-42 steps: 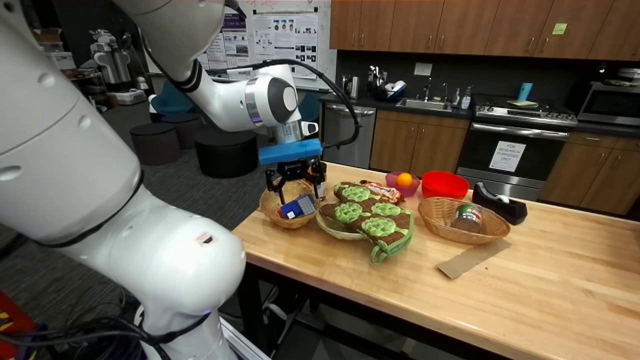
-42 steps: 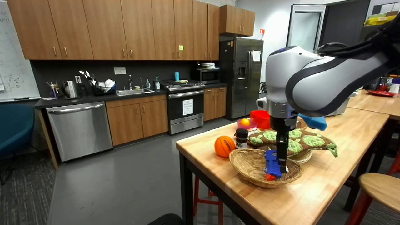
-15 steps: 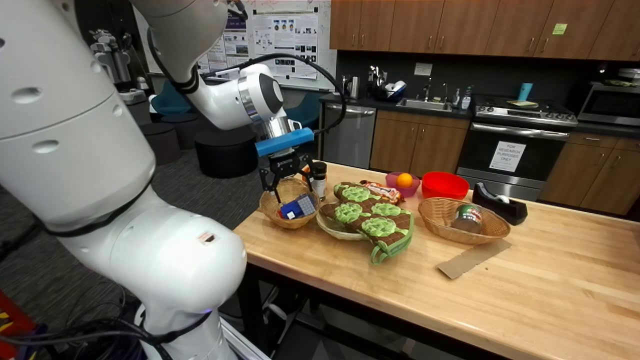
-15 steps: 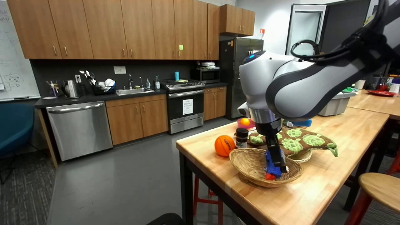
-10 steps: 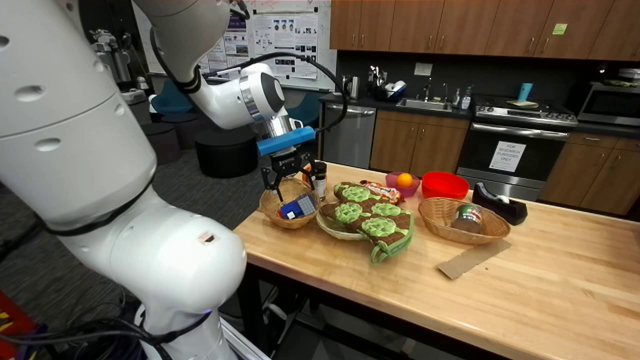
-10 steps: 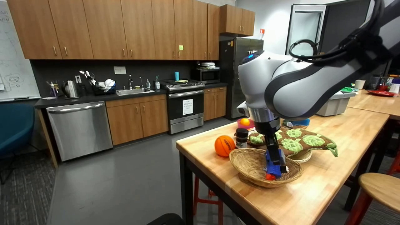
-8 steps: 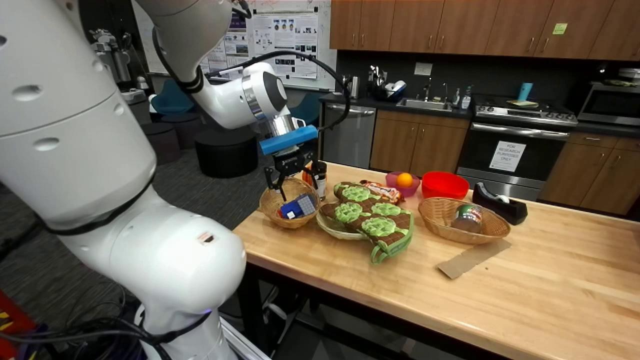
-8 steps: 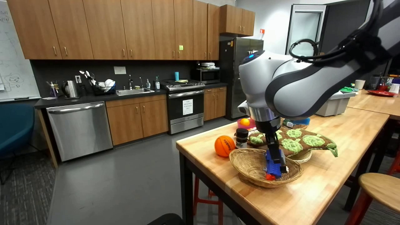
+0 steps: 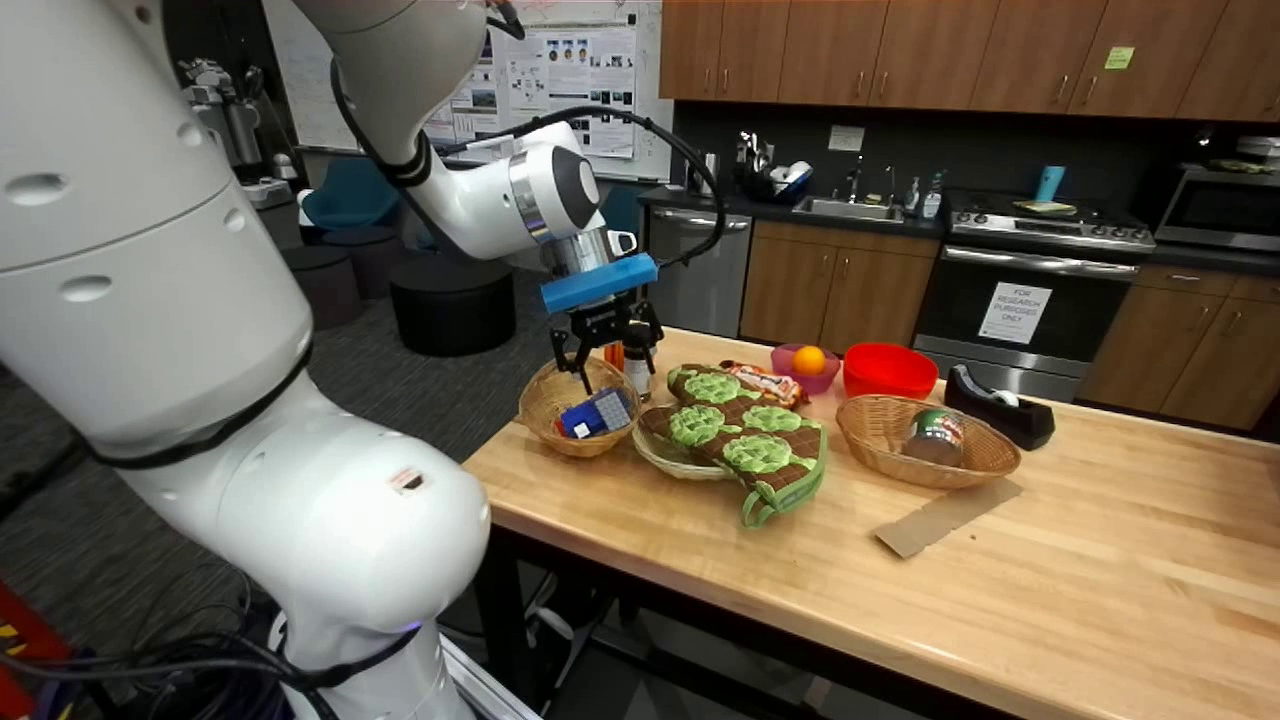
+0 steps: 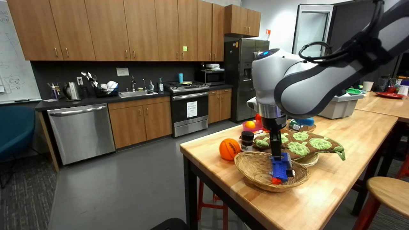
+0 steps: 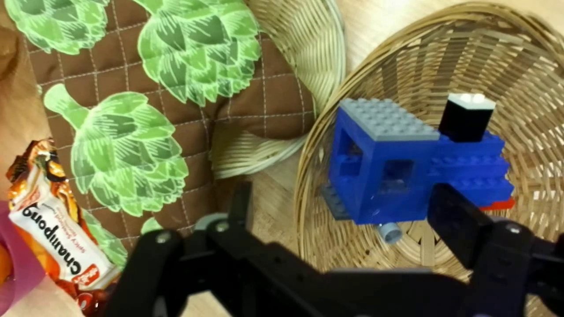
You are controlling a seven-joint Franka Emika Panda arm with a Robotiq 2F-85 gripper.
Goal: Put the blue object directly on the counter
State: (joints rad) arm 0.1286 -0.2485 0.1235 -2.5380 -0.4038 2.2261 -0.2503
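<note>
- One tool [image 11: 346, 204], its two fingers [image 11: 456, 222] parted wide, hangs low over one round basket [image 11: 524, 79] in both exterior views.
- One blue object [image 11: 396, 176], built of toy bricks like a train engine, lies in that round basket: one grey studded roof, one black stack with a white top, a bit of red at the bottom. In the wrist view one finger overlaps it; whether they touch is unclear.
- Near the round basket: one black-capped bottle [image 10: 247, 140] and one orange ball [image 10: 229, 149].
- One quilted mitt [image 11: 132, 145] with green artichokes lies across one pale basket [image 11: 308, 48].
- Beside the mitt, one noodle packet [image 11: 57, 224].
- Two bowls: one purple bowl [image 9: 812, 386] holding one orange [image 9: 808, 360], and one red bowl [image 9: 890, 380].
- One oval basket [image 9: 890, 460] with one jar [image 9: 937, 437] in it, making three baskets.
- Near it, one tape dispenser [image 9: 1025, 425] and one cardboard strip [image 9: 945, 520].
- All this on one wooden counter [image 9: 1100, 560].
</note>
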